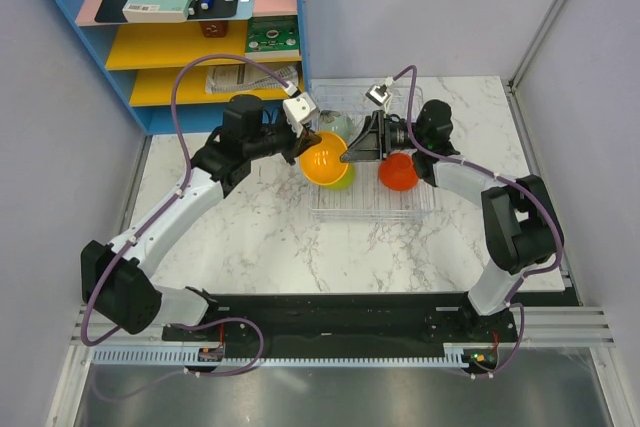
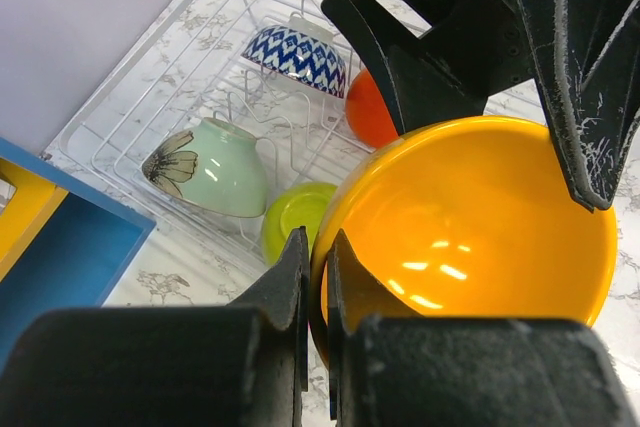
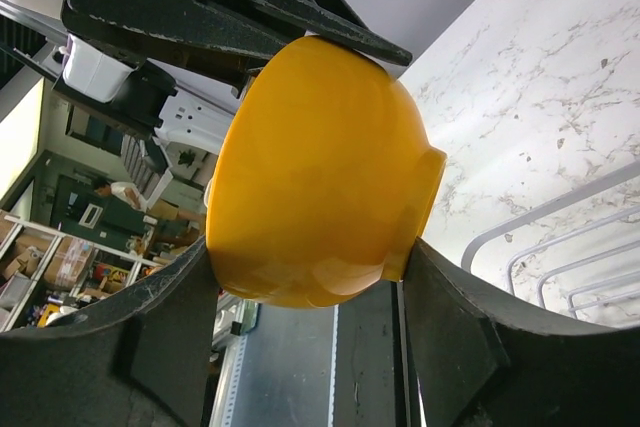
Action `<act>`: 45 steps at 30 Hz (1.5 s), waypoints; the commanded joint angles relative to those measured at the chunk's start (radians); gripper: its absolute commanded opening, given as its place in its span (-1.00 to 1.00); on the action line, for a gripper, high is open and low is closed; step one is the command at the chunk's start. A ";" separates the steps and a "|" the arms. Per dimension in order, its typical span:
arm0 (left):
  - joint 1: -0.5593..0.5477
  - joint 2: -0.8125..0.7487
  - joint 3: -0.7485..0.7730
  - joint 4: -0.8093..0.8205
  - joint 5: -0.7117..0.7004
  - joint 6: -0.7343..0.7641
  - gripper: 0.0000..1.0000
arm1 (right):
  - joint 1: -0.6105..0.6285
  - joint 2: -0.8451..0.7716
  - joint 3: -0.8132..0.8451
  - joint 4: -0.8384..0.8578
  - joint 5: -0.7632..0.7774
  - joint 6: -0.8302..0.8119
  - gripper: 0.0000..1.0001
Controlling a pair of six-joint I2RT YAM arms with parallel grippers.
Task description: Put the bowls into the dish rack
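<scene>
Left fingers (image 2: 292, 282) pinched shut on near rim of orange bowl (image 2: 480, 217); bowl hangs beyond fingertips, mouth facing back toward left wrist. Right fingers (image 3: 135, 347) spread wide, straddling outer wall of orange bowl from opposite side; gripping or only flanking, cannot tell. Dish rack (image 2: 190, 67) below both sets of fingertips, lime green bowl (image 2: 295, 217) under held bowl. Judgement: right arm nearer; lowering needs bowl tipped on edge toward free slot.
</scene>
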 commanded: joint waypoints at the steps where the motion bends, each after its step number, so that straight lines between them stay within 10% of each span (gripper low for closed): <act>1: -0.002 -0.014 -0.002 0.048 0.018 -0.016 -0.83 | 0.008 -0.024 0.002 0.100 -0.003 0.031 -1.00; 6: -0.002 -0.014 0.001 0.048 0.010 -0.020 -0.72 | 0.003 -0.034 -0.004 0.066 0.014 0.010 -1.00; 9: 0.001 -0.017 -0.002 0.053 0.003 -0.031 -0.24 | -0.003 -0.046 -0.002 -0.020 0.027 -0.050 -1.00; 13: 0.042 -0.025 0.004 0.065 0.004 -0.082 0.99 | -0.020 -0.070 0.015 -0.239 0.050 -0.258 -1.00; 28: 0.271 -0.115 -0.083 -0.113 0.099 -0.034 0.99 | -0.092 -0.192 0.271 -1.369 0.517 -1.191 -1.00; 45: 0.372 -0.146 -0.209 -0.229 0.317 0.078 0.99 | 0.110 -0.147 0.377 -1.596 1.191 -1.727 -1.00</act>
